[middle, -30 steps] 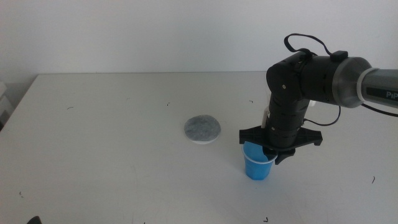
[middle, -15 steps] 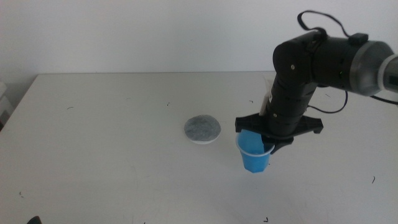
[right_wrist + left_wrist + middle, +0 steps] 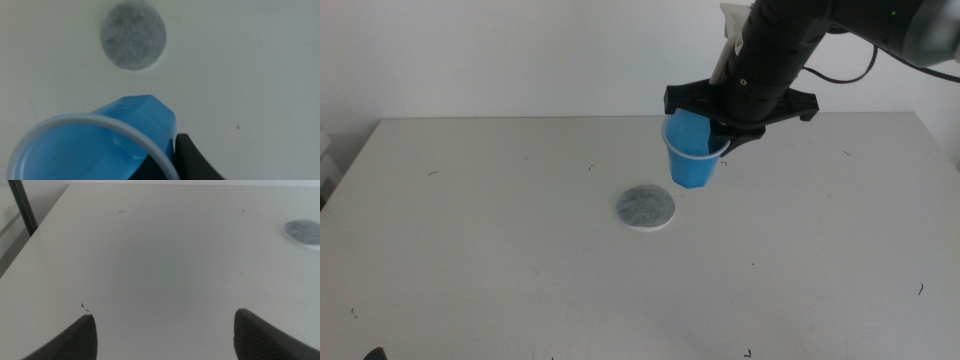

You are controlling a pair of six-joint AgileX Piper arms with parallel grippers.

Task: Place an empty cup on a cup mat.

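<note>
Right jaws (image 3: 722,135) pinching the blue cup (image 3: 689,158) above the cup mat (image 3: 645,207); left jaws (image 3: 165,330) spread.

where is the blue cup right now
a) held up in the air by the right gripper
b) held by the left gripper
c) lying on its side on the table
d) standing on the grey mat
a: the right gripper holds the cup by its rim, clear of the table, with the mat bare below it.

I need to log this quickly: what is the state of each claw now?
Left claw: open, empty, low over the table.
Right claw: closed on the cup, in the air.
</note>
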